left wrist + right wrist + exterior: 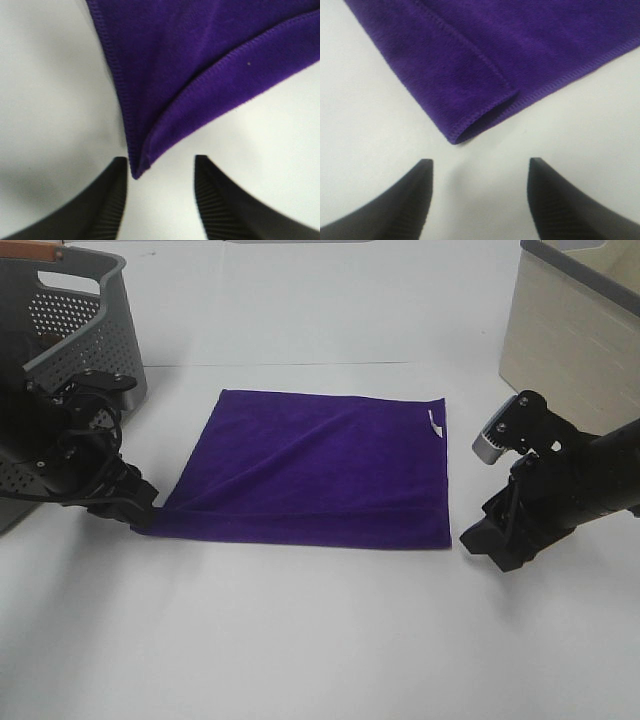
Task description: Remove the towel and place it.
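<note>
So the towel [315, 475] is lying spread out on the white table [300, 640], mid-scene, folded over along its near edge. Both near corners sit right at the grippers. Left gripper [135, 502] has its jaws parted, with the near-left corner poking just into the gap, maybe brushing one finger but not pinched. Right gripper [480, 540] is released too, jaws wide, and the near-right corner stops just short of them.

What could go sideways: that left corner is so close to the finger that pulling the arm away might snag it and drag or bunch the cloth. The doubled edge could also flop open. Farther back, the white tag [435, 425] sits at the far-right corner, and the grey basket [80, 330] is far left.
</note>
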Tool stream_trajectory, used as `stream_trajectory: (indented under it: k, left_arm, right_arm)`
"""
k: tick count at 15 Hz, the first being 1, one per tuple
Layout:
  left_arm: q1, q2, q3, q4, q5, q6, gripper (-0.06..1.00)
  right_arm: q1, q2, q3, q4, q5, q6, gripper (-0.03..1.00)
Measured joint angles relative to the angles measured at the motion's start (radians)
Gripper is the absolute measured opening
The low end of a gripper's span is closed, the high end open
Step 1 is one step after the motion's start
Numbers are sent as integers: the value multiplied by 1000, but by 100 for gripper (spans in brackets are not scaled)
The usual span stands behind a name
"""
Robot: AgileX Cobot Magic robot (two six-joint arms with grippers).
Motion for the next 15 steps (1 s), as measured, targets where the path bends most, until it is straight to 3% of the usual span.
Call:
stream_trajectory:
  k: [1, 2, 3, 6, 10, 13, 15]
  left_arm:
    - [0, -20, 0, -5, 57, 10, 73]
    - [0, -42, 0, -11, 76, 10, 89]
    - [0, -65, 0, -14, 78, 9, 95]
    - [0, -147, -81, -8, 67, -90, 98]
    - [0, -263, -367, 109, 86, -290, 98]
    - [0, -327, -570, 254, 159, -400, 98]
    - [0, -380, -616, 391, 225, -479, 98]
  right_arm:
    - [0, -2, 0, -20, 5, 0, 62]
    - [0, -12, 1, -21, 3, 0, 65]
    - [0, -33, 1, -21, -8, 0, 65]
    - [0, -197, -1, -9, -68, 58, 66]
    - [0, -525, -100, -1, -97, 486, 64]
    - [0, -693, -200, -231, -5, 844, 62]
    - [0, -734, -259, -539, 164, 1179, 62]
